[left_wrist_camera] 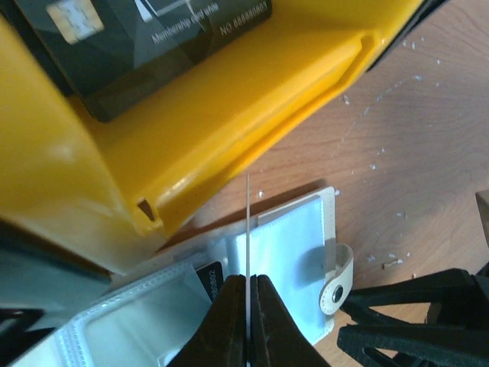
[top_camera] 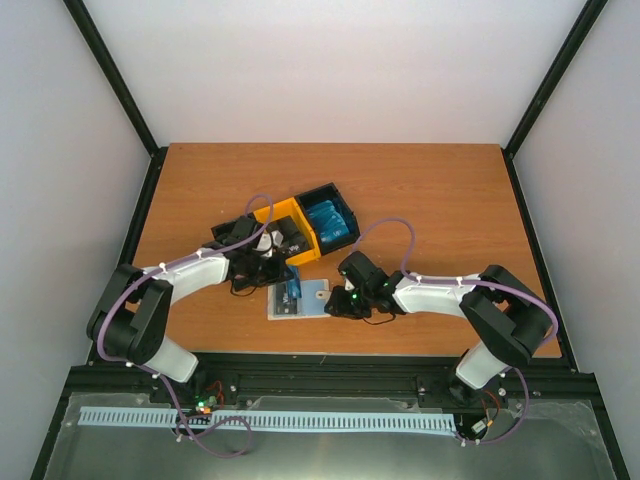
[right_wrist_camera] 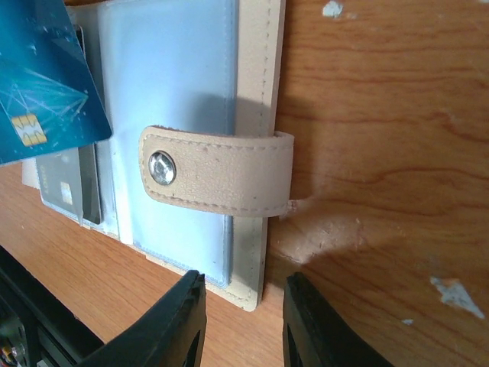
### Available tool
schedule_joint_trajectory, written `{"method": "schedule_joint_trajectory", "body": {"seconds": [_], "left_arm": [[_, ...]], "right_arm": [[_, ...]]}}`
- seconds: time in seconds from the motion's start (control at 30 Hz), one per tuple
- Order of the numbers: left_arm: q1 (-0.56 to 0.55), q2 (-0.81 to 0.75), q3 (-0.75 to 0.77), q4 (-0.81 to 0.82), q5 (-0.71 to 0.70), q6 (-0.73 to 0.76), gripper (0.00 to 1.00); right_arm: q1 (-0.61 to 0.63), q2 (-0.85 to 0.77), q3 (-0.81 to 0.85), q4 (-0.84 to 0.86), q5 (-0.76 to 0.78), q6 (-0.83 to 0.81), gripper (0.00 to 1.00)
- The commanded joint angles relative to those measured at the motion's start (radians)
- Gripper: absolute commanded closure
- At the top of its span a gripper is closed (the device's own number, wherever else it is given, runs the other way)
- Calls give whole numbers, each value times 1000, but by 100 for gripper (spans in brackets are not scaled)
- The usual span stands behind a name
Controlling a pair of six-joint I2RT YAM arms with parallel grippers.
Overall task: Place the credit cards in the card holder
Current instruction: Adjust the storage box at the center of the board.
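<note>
- Left hand [left_wrist_camera: 250, 281] clenched on a blue credit card [right_wrist_camera: 42, 84], held over the open card holder [right_wrist_camera: 176, 76].
- Right hand [right_wrist_camera: 244, 284] released, fingers apart at the card holder's edge.

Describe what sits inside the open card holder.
Two dark cards show in the clear pockets of the card holder; the snap tab and a blue card above hide parts.

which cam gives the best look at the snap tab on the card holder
The right wrist view: the snap tab lies large mid-frame, its metal stud plain. The left wrist view shows only its rounded end, at the edge of the card holder. In the top view it is a tiny pale fleck.
</note>
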Motion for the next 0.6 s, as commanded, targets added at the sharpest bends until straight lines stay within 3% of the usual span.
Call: {"method": "schedule_joint_trajectory", "body": {"seconds": [0.0,0.37,0.57], "left_arm": [[10,-15,53,-43,-69,29,99],[13,6,133,-136,-232,38,99],[64,14,156,-150,-247,80,100]], "right_arm": [[13,22,6,-37,31,-7,70],[13,25,10,-38,29,-8,70],[14,24,10,-40,29,-8,70]]}}
